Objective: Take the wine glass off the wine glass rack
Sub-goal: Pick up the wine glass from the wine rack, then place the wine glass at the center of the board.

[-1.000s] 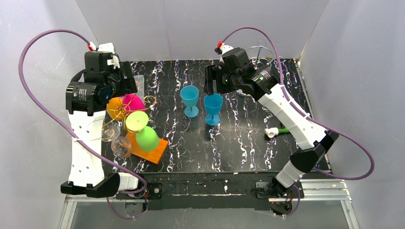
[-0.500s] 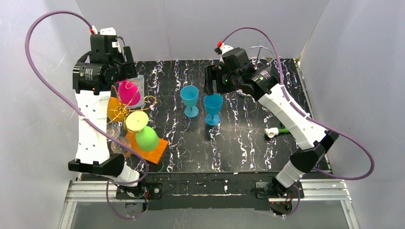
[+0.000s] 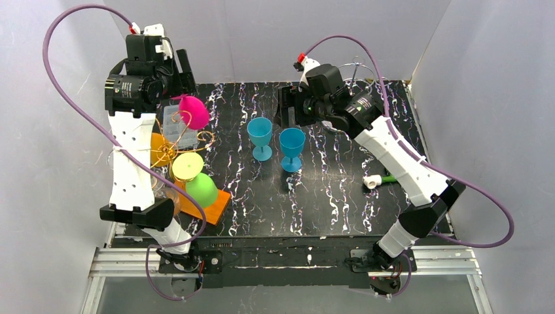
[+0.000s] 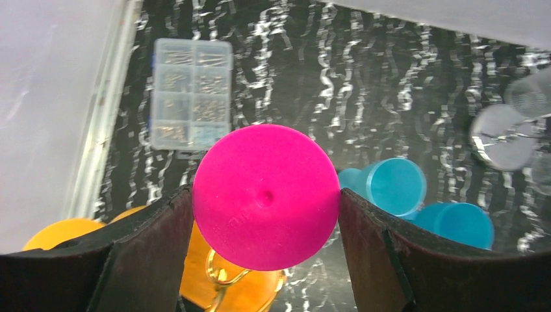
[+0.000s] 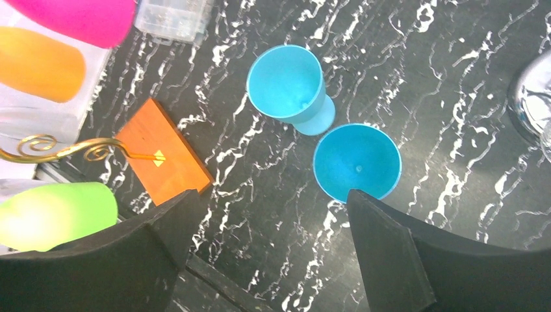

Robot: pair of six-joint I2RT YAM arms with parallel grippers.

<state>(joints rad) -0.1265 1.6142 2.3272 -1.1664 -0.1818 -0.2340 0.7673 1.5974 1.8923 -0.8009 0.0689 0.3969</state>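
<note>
Your left hand, clamped on the pink plastic wine glass, has lifted it off the gold wire rack; right hand gapes empty.

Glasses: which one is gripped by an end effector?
The pink glass, clamped in the left end effector, clear of the rack. Green and orange hang on the rack; both blue ones stand free on the table.

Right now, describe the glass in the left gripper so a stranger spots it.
At the far left of the black marbled table, past the gold wire rack, the left gripper clamps a wine glass. It is the only pink one; neighbours are orange, green, blue or clear.
</note>
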